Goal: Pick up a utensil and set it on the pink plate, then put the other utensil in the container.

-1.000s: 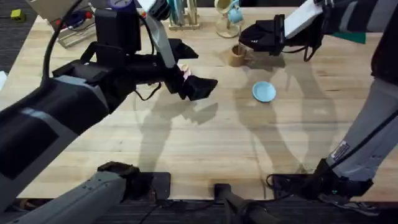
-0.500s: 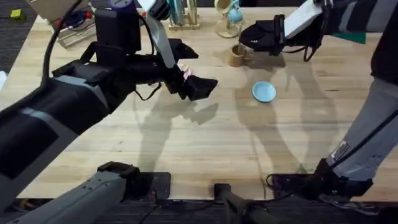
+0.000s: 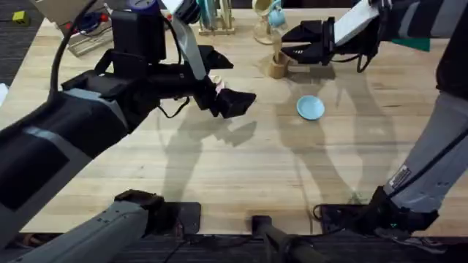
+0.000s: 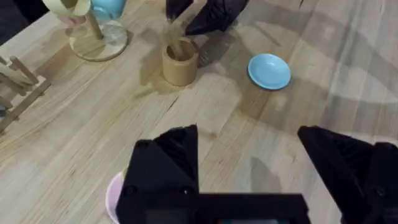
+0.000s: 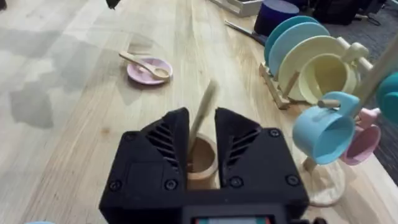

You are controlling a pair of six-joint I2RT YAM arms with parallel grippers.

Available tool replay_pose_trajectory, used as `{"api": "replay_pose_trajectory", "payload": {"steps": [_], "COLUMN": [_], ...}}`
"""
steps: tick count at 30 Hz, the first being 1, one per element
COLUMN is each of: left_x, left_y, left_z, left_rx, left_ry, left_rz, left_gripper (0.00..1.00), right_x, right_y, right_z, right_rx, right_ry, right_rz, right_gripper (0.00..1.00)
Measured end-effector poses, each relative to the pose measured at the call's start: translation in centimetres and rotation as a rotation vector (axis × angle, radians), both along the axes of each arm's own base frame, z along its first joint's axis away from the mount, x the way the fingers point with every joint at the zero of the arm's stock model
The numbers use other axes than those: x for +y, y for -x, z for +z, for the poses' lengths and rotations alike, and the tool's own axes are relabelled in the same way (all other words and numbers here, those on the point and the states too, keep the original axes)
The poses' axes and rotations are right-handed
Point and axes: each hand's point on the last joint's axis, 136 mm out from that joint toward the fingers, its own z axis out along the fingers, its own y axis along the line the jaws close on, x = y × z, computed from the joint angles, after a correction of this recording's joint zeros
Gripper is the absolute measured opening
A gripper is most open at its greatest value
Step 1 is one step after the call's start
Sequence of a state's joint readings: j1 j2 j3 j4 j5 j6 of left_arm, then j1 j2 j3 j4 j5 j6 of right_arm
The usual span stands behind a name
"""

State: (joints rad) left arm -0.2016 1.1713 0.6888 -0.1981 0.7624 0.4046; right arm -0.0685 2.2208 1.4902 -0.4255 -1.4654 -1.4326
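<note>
Fork (image 5: 203, 107), light, stiff wood, best pinched on its flat handle, stands between my right gripper's (image 5: 201, 144) opening fingers above the cup (image 5: 200, 163) at the table's far side, while my left gripper (image 4: 249, 165) hangs released.

Utensil (image 5: 143, 65): small pale wooden spoon, rounded bowl and slim handle, lying flat across the pink plate.
Pink plate (image 5: 150, 70): small, round, pale pink, flat on the wooden table, well apart from the container.
Other utensil (image 5: 202, 113): light wooden flat handle standing tilted, lower end inside the container; prongs hidden.
Container (image 4: 180, 61): small tan-brown cylindrical cup, upright on the table, near the back.
</note>
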Motion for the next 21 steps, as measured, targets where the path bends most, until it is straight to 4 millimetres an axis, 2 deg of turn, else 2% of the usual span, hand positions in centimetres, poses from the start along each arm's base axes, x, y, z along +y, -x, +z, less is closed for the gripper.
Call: {"api": "replay_pose_trajectory", "payload": {"steps": [8, 13, 19, 21], "left_x": [0.00, 0.00, 0.00, 0.00], "left_y": [0.00, 0.00, 0.00, 0.00], "left_z": [0.00, 0.00, 0.01, 0.01], "left_rx": [0.000, 0.000, 0.000, 0.000], "left_ry": [0.000, 0.000, 0.000, 0.000], "left_rz": [0.000, 0.000, 0.000, 0.000], "left_gripper": [0.975, 0.974, 0.975, 0.974], "right_x": [0.00, 0.00, -0.01, -0.04], "right_y": [0.00, -0.02, -0.18, -0.49], "right_z": [0.00, 0.02, 0.18, 0.53], "right_rx": [0.000, -0.001, 0.020, 0.033], "right_ry": [0.000, 0.000, -0.003, -0.002], "right_rz": [0.000, 0.000, -0.002, -0.005], "right_gripper": [0.299, 0.466, 0.591, 0.663]}}
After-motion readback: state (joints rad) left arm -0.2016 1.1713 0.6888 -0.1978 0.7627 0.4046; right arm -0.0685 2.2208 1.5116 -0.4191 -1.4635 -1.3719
